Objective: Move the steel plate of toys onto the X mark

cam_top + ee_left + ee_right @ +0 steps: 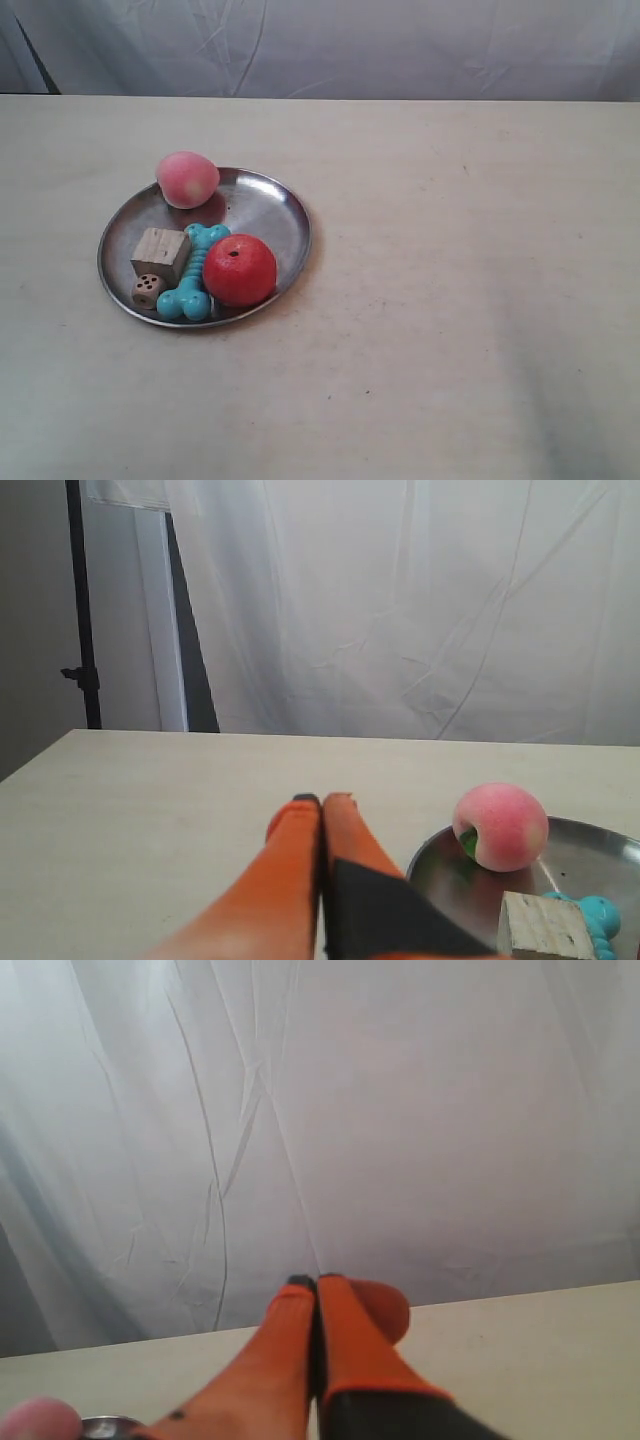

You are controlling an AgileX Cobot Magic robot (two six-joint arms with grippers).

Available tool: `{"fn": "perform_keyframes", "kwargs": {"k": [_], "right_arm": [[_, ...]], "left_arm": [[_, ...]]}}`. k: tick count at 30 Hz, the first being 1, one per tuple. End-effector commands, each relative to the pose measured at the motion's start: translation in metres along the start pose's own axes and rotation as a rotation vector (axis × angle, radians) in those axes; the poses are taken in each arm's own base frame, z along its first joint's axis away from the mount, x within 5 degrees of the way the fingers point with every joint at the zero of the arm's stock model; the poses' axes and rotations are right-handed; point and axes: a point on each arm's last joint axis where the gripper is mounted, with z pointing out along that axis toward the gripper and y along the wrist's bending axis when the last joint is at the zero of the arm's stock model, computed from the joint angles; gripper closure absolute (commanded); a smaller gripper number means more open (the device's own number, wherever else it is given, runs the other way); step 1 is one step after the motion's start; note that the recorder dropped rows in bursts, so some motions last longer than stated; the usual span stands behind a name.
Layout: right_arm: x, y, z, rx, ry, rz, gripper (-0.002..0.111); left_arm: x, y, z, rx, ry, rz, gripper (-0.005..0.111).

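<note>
Both clenched: left tool, right tool; steel plate on beige table; white curtain, perhaps stand, behind.

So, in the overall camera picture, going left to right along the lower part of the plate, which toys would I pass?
brown die → turquoise bone → red apple, all lying in the steel plate.

toys crowd the steel plate, one side bare

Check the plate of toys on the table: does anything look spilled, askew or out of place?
Nothing spilled: the steel plate lies flat with all toys inside. The peach sits right at its rim.
</note>
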Motion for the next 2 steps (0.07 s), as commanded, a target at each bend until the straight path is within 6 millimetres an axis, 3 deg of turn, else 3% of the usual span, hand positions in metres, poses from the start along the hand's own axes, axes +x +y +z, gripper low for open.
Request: {"fn": "perform_keyframes", "kwargs": {"k": [1,2], "right_arm": [[-0.0003,-0.0002,-0.0006,0.002,-0.01,-0.008,0.108],[-0.0003,-0.0002,-0.0006,0.002,-0.01,-0.008,0.108]], "left_arm": [[0.001,0.0001,-0.0005,-0.002,0.001,0.001,0.107],[0.001,0.0001,-0.0005,-0.002,0.001,0.001,0.107]]}}
